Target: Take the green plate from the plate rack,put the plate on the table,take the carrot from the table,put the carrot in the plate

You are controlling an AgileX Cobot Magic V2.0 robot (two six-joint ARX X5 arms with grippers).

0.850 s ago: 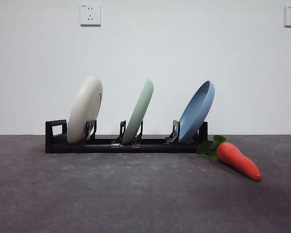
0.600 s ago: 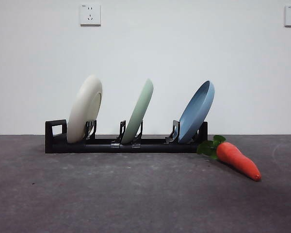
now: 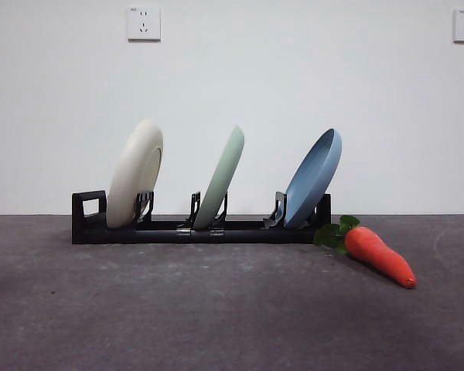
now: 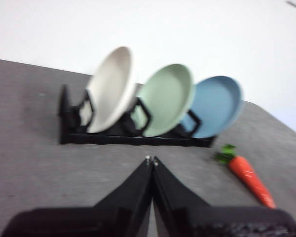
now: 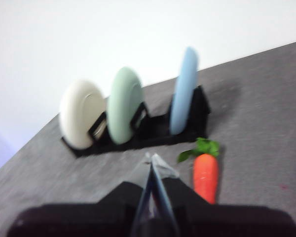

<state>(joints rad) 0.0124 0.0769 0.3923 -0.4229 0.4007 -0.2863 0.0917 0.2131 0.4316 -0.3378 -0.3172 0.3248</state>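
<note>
The green plate (image 3: pixel 221 177) stands tilted in the middle slot of the black plate rack (image 3: pixel 170 230), between a cream-white plate (image 3: pixel 134 174) and a blue plate (image 3: pixel 314 178). The carrot (image 3: pixel 379 256) lies on the table (image 3: pixel 216 309) just right of the rack's end, leaves toward the rack. Neither gripper shows in the front view. In the left wrist view my left gripper (image 4: pixel 151 160) is shut and empty, well short of the rack (image 4: pixel 133 138) and green plate (image 4: pixel 166 98). My right gripper (image 5: pixel 150 159) is shut and empty too, beside and short of the carrot (image 5: pixel 205 174).
A white wall with two sockets (image 3: pixel 144 23) stands behind the table. The blurred right wrist view shows the green plate (image 5: pixel 124 111) in the rack (image 5: pixel 153 129).
</note>
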